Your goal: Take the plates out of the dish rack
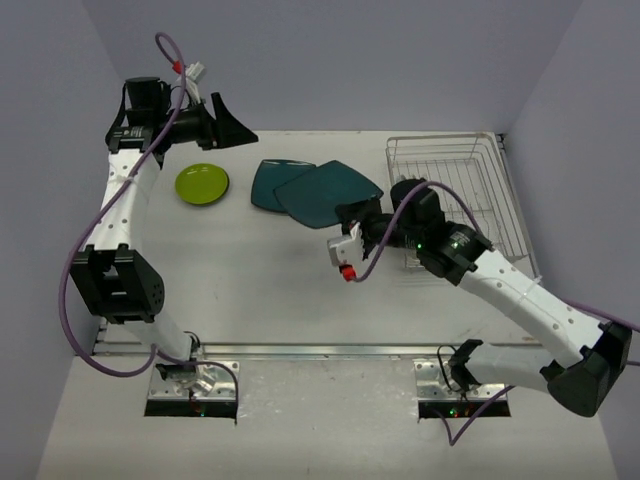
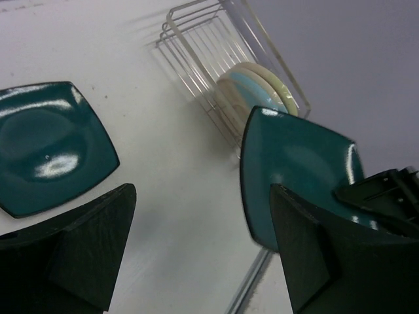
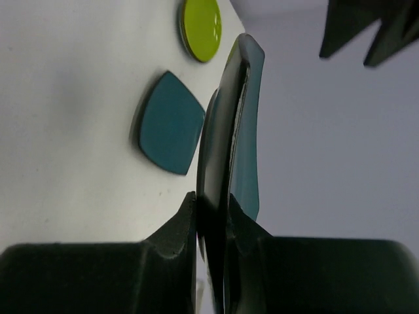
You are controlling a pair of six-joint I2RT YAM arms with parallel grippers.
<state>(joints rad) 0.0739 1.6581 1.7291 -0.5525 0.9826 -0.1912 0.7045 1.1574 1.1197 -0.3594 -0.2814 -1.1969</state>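
My right gripper is shut on the rim of a dark teal rounded-square plate, held above the table left of the dish rack. A second teal plate lies flat on the table, partly under the held one in the top view. A lime-green round plate lies further left. Cream and light-blue plates stand upright in the rack. My left gripper hovers open and empty at the far left.
The rack sits at the table's right edge against the wall. My right arm reaches across the rack's near-left corner and hides it in the top view. Walls close in the table on the left, back and right.
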